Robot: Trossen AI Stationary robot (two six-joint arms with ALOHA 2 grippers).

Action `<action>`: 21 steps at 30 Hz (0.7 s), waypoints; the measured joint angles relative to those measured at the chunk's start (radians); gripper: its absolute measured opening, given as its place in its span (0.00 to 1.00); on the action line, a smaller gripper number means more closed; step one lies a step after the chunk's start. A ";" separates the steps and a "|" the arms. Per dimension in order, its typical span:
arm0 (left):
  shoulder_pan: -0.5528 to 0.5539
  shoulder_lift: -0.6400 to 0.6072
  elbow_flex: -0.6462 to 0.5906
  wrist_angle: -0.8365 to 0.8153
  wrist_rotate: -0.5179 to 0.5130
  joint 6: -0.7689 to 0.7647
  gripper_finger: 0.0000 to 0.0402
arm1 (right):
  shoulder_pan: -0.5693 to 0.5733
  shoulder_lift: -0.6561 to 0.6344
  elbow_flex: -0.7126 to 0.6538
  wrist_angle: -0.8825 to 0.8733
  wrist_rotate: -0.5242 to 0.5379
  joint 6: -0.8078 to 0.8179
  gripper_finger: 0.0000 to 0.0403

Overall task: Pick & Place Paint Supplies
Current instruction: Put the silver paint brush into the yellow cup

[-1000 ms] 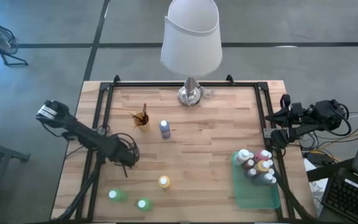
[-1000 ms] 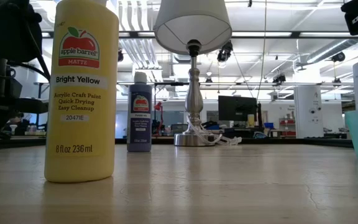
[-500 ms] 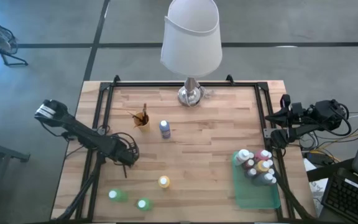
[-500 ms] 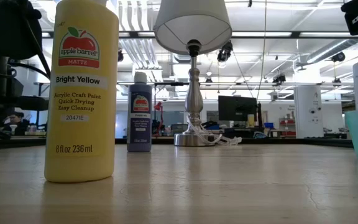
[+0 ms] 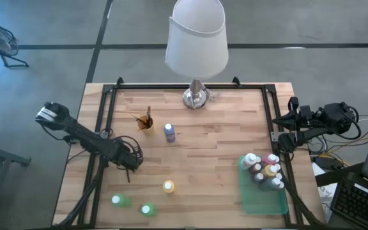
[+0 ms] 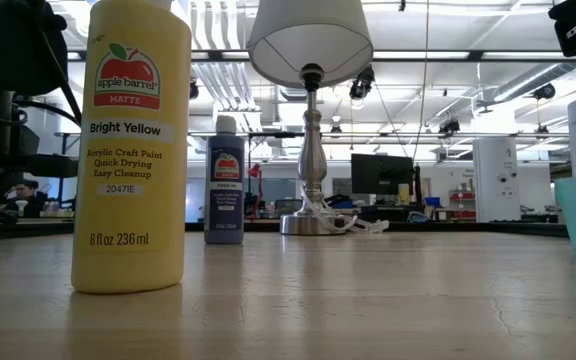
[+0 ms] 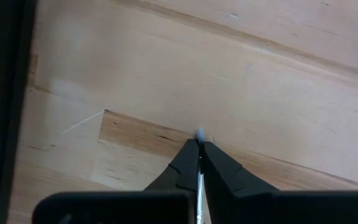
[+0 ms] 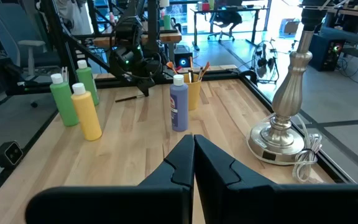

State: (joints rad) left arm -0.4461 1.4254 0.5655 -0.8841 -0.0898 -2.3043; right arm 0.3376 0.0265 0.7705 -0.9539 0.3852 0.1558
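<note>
Pinching a thin paintbrush [image 7: 199, 186] between its closed fingers, the left gripper [image 5: 129, 167] is sitting low over the left part of the wooden table [image 5: 216, 150]; in the left wrist view the brush's pale tip is poking out just past the fingertips above the bare boards. From above, the brush is showing as a short dark line under the gripper, angling toward the table's near edge.

Near that gripper, a yellow bottle [image 5: 168, 186] is standing upright toward the near edge, with two green bottles [image 5: 117, 200] standing closer still to the edge, one beside the other [image 5: 147, 209]. Farther back, a small yellow cup [image 5: 147, 123] is holding several more dark-handled brushes, and a purple-blue bottle [image 5: 169, 132] is standing just beside it. In the low view the yellow bottle [image 6: 131, 150] is filling the left foreground, with the purple-blue one [image 6: 225, 185] behind it.

At the far middle, a lamp [image 5: 196, 45] with a white shade is standing on its silver base. On the right side near the edge, a flat green tray [image 5: 264, 201] is carrying a tight cluster of white-capped bottles [image 5: 263, 171] at its far end.

Over the table's right edge, the right gripper [image 5: 281, 142] is waiting with its fingers [image 8: 211, 163] pressed together, holding nothing.
</note>
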 joint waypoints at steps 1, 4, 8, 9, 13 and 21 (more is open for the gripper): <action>0.000 0.000 0.000 0.000 0.000 0.000 0.03 | 0.000 0.000 0.000 0.000 0.000 0.000 0.02; 0.000 0.000 0.000 0.001 0.001 0.000 0.03 | 0.000 0.000 0.000 0.000 0.000 0.000 0.02; 0.000 -0.002 0.003 -0.001 0.000 0.019 0.03 | 0.000 0.000 0.000 0.000 0.000 0.000 0.02; 0.000 -0.001 0.010 -0.004 -0.001 0.026 0.03 | 0.000 0.000 0.000 0.000 0.000 0.000 0.02; -0.001 -0.001 0.039 -0.023 -0.023 0.058 0.03 | 0.000 0.000 0.000 0.000 0.000 0.000 0.02; -0.001 0.003 0.104 -0.060 -0.102 0.119 0.03 | 0.000 0.000 0.000 0.000 0.000 0.000 0.02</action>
State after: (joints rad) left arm -0.4470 1.4279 0.6695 -0.9443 -0.1920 -2.1848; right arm 0.3374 0.0265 0.7708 -0.9536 0.3853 0.1558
